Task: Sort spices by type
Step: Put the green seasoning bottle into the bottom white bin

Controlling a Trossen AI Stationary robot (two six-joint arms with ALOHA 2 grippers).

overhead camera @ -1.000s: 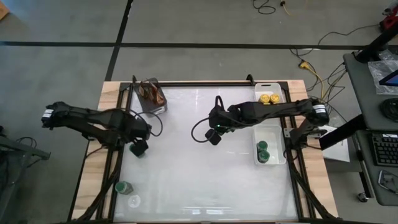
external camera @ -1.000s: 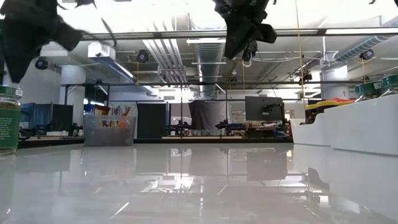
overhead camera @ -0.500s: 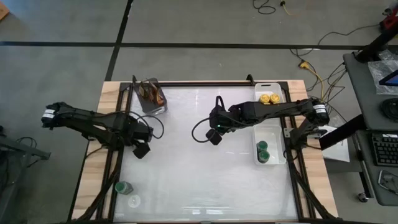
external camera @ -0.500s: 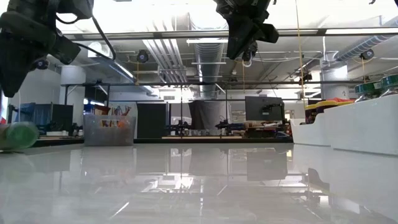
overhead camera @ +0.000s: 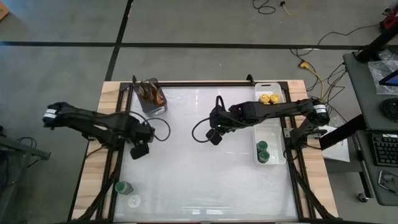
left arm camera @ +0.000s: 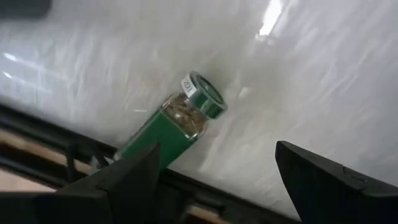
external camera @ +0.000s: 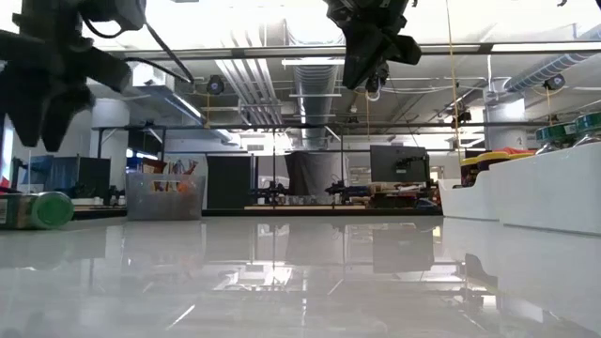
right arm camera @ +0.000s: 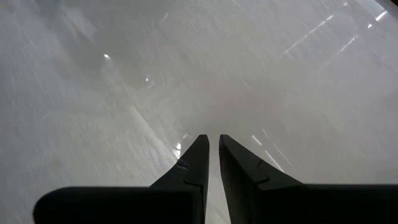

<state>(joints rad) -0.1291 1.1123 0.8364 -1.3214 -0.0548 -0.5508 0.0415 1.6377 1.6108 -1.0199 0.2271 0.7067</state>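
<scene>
One green-lidded jar [left arm camera: 186, 118] stands upright near the worktop's [overhead camera: 199, 155] front-left corner, close to the edge, with a clear lid-like disc [overhead camera: 134, 201] just beside it; another lies on its side farther back, by the left edge. The left claw [overhead camera: 139, 150] hangs above and apart from it, fingers spread and empty. A glancing touch could roll the jar off the edge. The right claw [overhead camera: 214, 136], fingers together, waits mid-worktop, well apart from the trays [overhead camera: 277, 152].
</scene>
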